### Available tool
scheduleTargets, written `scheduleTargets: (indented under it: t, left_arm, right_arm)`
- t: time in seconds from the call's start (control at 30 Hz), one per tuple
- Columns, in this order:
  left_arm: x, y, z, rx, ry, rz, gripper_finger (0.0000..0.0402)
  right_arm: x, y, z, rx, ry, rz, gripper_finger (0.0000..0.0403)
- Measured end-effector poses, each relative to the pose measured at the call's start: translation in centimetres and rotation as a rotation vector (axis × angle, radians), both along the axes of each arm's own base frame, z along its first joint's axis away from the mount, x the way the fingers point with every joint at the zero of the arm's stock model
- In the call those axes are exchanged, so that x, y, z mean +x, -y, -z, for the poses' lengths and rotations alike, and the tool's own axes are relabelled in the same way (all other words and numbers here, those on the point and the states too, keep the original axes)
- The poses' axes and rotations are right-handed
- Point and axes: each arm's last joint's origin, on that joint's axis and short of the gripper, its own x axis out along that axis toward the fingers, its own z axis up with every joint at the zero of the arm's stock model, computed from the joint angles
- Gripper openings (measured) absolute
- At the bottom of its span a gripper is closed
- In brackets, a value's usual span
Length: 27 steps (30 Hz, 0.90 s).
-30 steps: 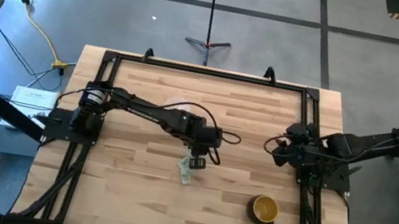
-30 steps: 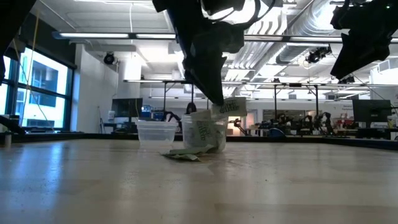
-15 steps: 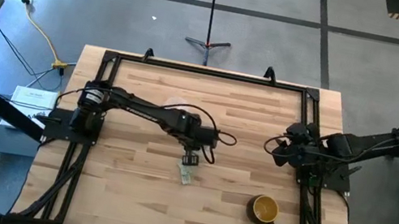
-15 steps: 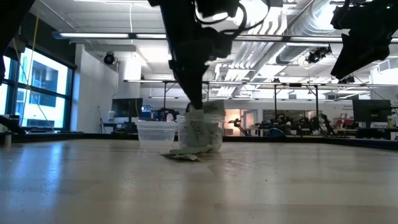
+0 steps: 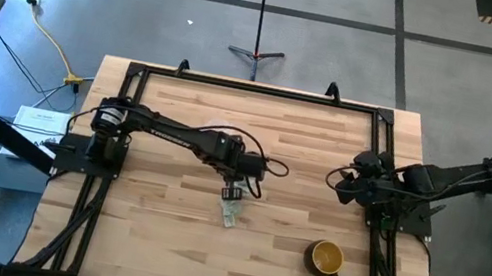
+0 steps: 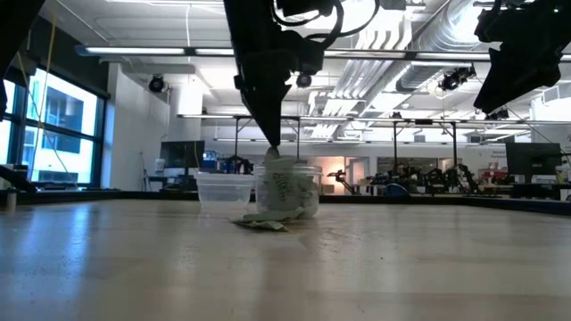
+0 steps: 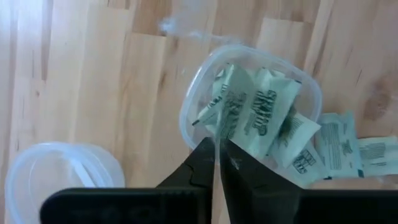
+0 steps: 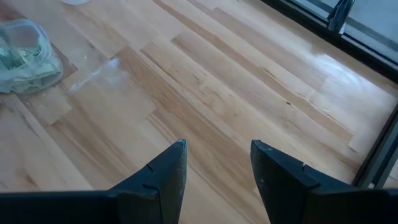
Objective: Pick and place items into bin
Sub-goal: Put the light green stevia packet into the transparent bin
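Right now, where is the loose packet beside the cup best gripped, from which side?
Probably its edge away from the cup, jaws coming straight down: the loose packet lies flat on the table, with the cup crowding its other end.

Setting: open-plan robotics laboratory or industrial workshop hall.

Exposed silver ducting [image 6: 419, 40] and strip lights [image 6: 143, 51] run across an open ceiling; workstations with monitors [image 6: 533, 160] line the far side, and tall windows [image 6: 49, 129] stand to one side. The wooden bench [image 5: 168, 236] sits in a black metal frame [image 5: 375, 272] on a polished grey concrete floor [image 5: 147, 9], with a yellow cable [image 5: 45, 37] trailing past its far corner and a stand [image 5: 255, 53] behind.
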Motion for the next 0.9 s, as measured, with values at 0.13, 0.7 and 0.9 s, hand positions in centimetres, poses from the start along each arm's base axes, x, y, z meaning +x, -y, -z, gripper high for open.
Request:
scheduleTargets:
  t: [0.13, 0.7, 0.9]
  left_arm:
    - [0.0, 0.0, 0.0, 0.006, -0.002, 0.007, 0.0052]
    - [1.7, 0.8, 1.2, -0.229, 0.087, 0.056, 0.0021]
    - [2.3, 0.2, 1.8, -0.158, 0.106, 0.035, 0.0036]
  right_arm:
    - [0.0, 0.0, 0.0, 0.01, 0.008, 0.01, 0.0169]
    - [0.0, 0.0, 0.0, 0.011, 0.008, 0.011, 0.0169]
    - [0.1, 0.0, 0.1, 0.006, 0.002, 0.011, 0.0169]
